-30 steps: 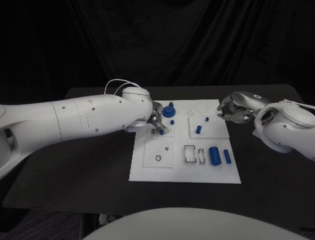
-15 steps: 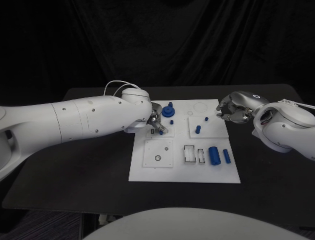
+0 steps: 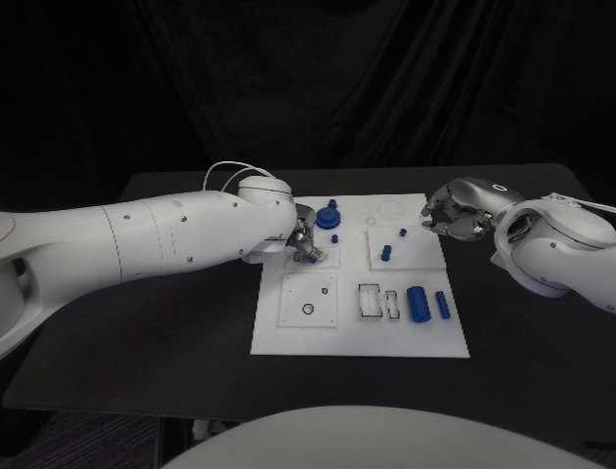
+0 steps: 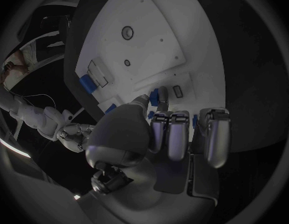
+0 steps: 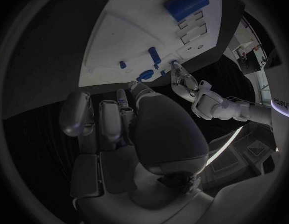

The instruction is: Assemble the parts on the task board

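The white task board [image 3: 339,327] lies mid-table. My left hand [image 3: 301,237] rests over its far left part and pinches a small blue part [image 3: 313,258] between thumb and fingers, low over the board; that part [image 4: 162,95] shows at the fingertips in the left wrist view. A blue knob-shaped part [image 3: 330,217] and a small peg [image 3: 336,237] stand just beyond the hand. My right hand [image 3: 449,217] hovers at the board's far right edge, fingers curled in with nothing seen in them. A blue peg [image 3: 387,252] stands near it.
A thick blue cylinder [image 3: 419,303] and a slim blue bar [image 3: 444,305] lie on the board's right side beside rectangular slots [image 3: 374,299]. A square plate with a round hole [image 3: 310,298] sits on the near left. Black table [image 3: 154,332] surrounds the board.
My left hand has edged slightly down with the small part still pinched. The right hand has stayed where it was.
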Available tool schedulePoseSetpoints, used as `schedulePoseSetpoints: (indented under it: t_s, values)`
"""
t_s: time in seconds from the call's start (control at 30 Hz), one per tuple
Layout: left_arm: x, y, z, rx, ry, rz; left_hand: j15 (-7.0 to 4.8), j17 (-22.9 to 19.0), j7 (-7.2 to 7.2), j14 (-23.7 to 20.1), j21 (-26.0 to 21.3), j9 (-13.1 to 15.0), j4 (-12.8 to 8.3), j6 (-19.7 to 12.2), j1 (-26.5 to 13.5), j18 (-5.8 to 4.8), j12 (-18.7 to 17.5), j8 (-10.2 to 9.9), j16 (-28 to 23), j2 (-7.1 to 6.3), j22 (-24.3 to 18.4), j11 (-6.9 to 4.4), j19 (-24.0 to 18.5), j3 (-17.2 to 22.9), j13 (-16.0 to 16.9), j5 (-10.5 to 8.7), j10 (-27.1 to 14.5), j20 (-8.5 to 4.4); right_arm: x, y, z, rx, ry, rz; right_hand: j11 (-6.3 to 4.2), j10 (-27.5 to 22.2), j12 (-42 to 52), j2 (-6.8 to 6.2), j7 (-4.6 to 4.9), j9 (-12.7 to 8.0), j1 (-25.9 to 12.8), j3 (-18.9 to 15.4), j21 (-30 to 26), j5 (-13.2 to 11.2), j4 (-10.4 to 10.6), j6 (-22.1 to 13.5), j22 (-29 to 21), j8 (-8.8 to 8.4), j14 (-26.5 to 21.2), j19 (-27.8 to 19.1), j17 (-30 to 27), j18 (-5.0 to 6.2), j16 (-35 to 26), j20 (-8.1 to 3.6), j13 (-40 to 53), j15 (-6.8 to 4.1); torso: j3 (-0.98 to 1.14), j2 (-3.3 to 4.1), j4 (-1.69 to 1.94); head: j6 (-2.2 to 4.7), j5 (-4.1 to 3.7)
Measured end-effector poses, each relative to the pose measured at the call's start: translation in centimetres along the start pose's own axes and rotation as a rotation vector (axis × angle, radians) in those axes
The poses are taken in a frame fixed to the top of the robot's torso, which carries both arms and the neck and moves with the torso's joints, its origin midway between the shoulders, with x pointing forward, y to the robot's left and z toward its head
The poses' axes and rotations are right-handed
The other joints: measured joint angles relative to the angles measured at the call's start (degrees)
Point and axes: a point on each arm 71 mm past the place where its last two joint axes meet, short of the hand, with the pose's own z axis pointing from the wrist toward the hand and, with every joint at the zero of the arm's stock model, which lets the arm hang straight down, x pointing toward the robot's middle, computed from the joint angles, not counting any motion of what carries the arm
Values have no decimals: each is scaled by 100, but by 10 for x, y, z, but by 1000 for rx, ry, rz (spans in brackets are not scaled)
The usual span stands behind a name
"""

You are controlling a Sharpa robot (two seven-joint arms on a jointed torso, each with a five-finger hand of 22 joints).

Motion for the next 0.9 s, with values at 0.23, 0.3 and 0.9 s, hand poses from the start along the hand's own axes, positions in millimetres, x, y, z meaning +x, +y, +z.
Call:
schedulePoseSetpoints:
  t_s: [0.23,0.3,0.9]
  values:
    - [1,-1,0,2,2,1,0,-1,-20,0,0,10,-45,20,67,0,0,12,0,-48,0,0,0,154,0,62,0,0,0,0,0,0,0,0,0,0,0,0,0,0,0,0,0,25,0,0,0,0,0,0,0,0,0,0,0,0,-1,-1,2,0,-1]
    - [1,-1,0,2,3,0,0,-1,-24,0,0,30,-60,24,92,0,0,30,0,-65,0,-16,0,219,0,62,-15,0,0,0,0,0,0,0,0,0,0,0,0,0,0,0,0,25,0,0,0,0,0,0,0,0,0,0,0,0,-1,-2,2,0,-1]
    - [2,3,-2,7,-32,-26,-43,-2,-60,0,4,375,-218,102,-73,1,0,322,0,-608,-1,-83,0,1941,-1,83,1,-85,0,-1,0,6,1,6,0,0,0,0,0,-4,0,16,0,25,-16,0,-2,0,0,0,-6,0,0,0,0,0,0,1,3,0,9]
